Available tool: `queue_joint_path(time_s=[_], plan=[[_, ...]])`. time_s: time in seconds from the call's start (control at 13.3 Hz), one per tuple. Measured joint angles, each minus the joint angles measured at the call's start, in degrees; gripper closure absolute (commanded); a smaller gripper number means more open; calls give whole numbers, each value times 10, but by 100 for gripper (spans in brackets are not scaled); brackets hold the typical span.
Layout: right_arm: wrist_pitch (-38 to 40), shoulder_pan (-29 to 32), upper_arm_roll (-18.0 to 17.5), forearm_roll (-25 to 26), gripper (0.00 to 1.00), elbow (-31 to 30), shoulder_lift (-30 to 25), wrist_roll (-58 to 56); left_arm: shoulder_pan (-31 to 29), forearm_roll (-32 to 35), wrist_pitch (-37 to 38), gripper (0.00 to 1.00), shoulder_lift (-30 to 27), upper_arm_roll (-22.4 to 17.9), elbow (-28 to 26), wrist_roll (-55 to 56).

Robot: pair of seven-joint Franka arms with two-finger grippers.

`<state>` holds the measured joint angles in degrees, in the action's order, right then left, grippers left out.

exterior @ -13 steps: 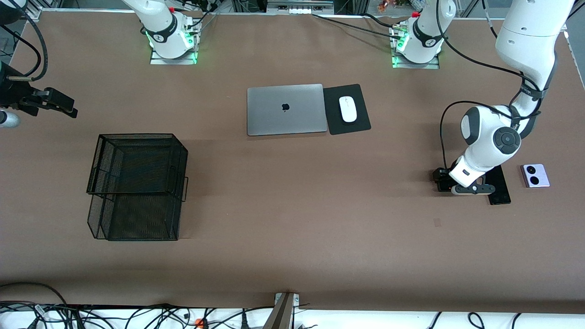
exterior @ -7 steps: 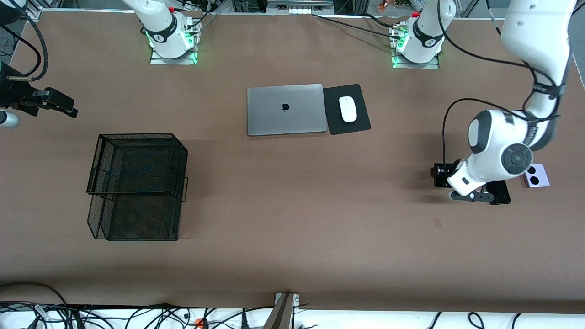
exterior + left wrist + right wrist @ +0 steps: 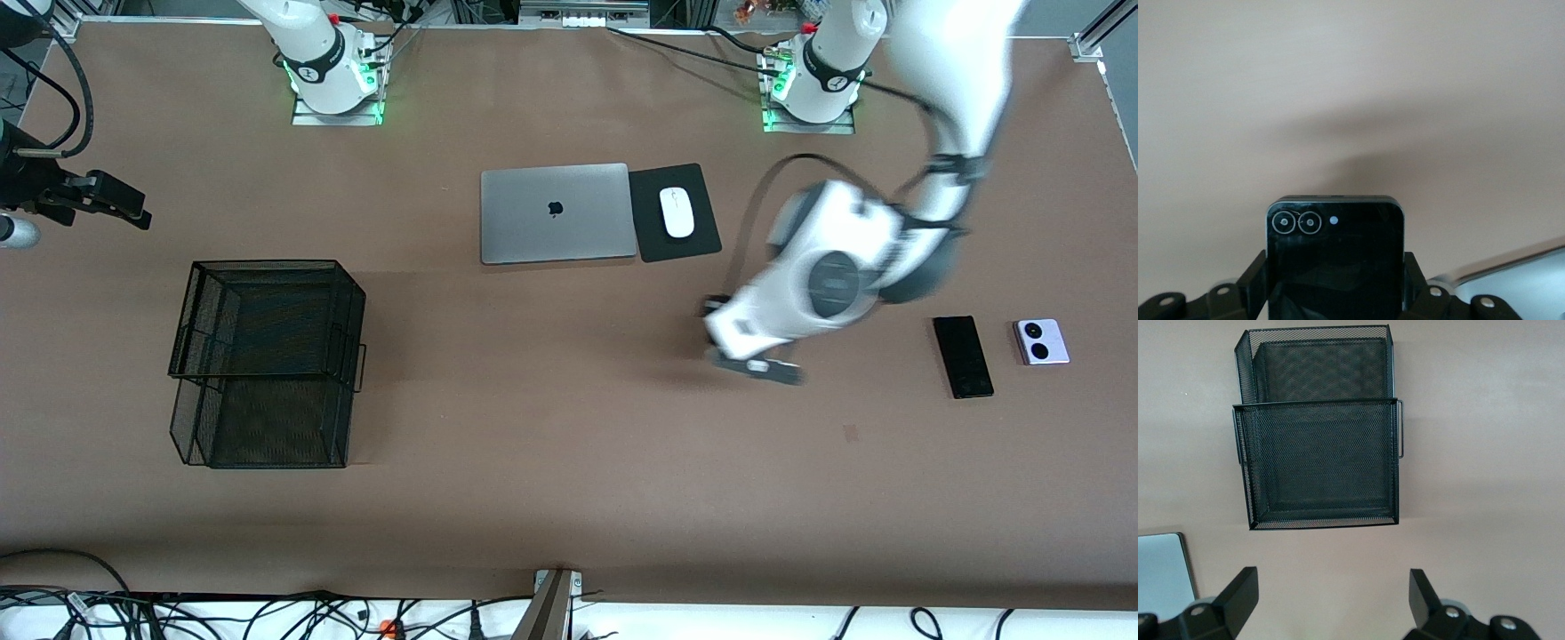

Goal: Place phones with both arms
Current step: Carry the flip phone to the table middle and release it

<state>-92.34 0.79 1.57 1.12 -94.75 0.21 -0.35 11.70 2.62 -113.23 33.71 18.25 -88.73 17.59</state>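
My left gripper (image 3: pixel 715 310) hangs above bare table between the mouse pad and the slim phone. In the left wrist view it (image 3: pixel 1335 270) is shut on the small squarish black folded phone (image 3: pixel 1333 233), one finger on each side. The long slim black phone (image 3: pixel 963 356) lies flat toward the left arm's end of the table. The lavender-white phone with two black circles (image 3: pixel 1041 341) lies beside it, closer to that end. My right gripper (image 3: pixel 124 209) waits open and empty at the right arm's end; its fingers (image 3: pixel 1238 590) are wide apart.
A black wire mesh basket (image 3: pixel 267 360) stands toward the right arm's end and shows in the right wrist view (image 3: pixel 1321 460). A closed grey laptop (image 3: pixel 556 213) lies mid-table, beside a white mouse (image 3: pixel 677 212) on a black pad (image 3: pixel 649 240).
My left arm has lifted the black folded phone from beside the slim phone and swung it toward the middle of the table. The slim phone now shows fully. The right arm has not moved.
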Motion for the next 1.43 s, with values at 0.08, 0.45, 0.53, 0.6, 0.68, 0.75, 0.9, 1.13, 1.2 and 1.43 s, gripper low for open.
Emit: queue_joint_path(time_s=[0.08, 0.45, 0.53, 0.6, 0.68, 0.75, 0.9, 1.13, 1.2, 1.43], plan=[[0, 0, 0, 0, 0, 0, 0, 0, 34, 0, -29, 99, 27, 0, 21, 42], [0, 0, 0, 0, 0, 0, 0, 0, 126, 1, -251, 96, 144, -7, 58, 195], [0, 0, 0, 0, 0, 0, 0, 0, 129, 1, -273, 95, 159, -7, 61, 198], [0, 0, 0, 0, 0, 0, 0, 0, 130, 1, -291, 84, 172, -8, 63, 198], [0, 0, 0, 0, 0, 0, 0, 0, 131, 1, -304, 59, 181, -8, 64, 198], [0, 0, 0, 0, 0, 0, 0, 0, 131, 1, -311, 1, 186, -8, 66, 198], [0, 0, 0, 0, 0, 0, 0, 0, 131, 7, -312, 0, 187, -10, 69, 198], [0, 0, 0, 0, 0, 0, 0, -1, 128, 53, -291, 0, 179, -12, 83, 201], [0, 0, 0, 0, 0, 0, 0, -1, 125, 56, -253, 0, 168, -14, 90, 201], [0, -5, -2, -1, 0, 0, 2, -3, 99, 60, -79, 0, 94, -20, 107, 201]])
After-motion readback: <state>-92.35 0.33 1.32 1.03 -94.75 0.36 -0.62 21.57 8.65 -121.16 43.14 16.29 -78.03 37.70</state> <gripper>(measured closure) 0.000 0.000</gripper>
